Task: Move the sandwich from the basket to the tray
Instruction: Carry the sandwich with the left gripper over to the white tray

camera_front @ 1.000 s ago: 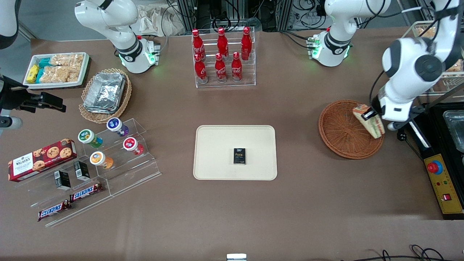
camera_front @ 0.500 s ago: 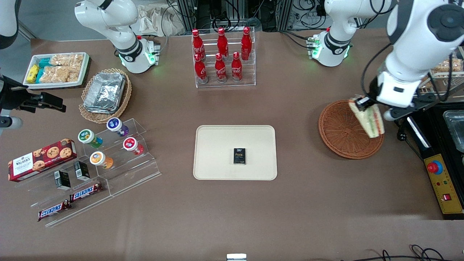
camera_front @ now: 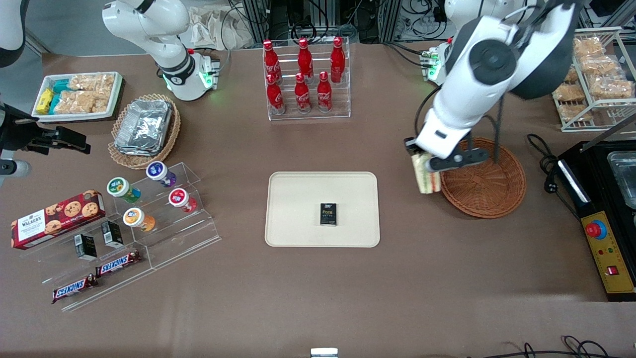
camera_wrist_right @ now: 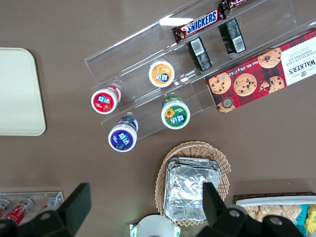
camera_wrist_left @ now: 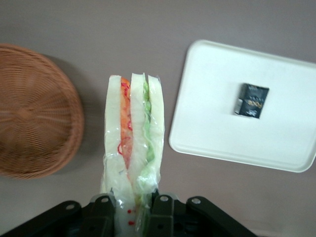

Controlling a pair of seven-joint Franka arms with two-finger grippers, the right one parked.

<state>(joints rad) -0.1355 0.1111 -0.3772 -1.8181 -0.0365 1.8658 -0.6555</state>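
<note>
High front view over the whole table, wrist cameras facing down, all showing tray

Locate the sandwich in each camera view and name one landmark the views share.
Front view: the sandwich hangs in the gripper, jaws shut on it, just past the basket rim, between basket and tray.
Left wrist view: sandwich held in the gripper, over bare table between basket and tray.
Right wrist view: not in it.
Shared landmark: the cream tray.

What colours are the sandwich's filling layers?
Orange-red and green between pale bread, on the sandwich in the gripper; clearest in left wrist view.
</note>
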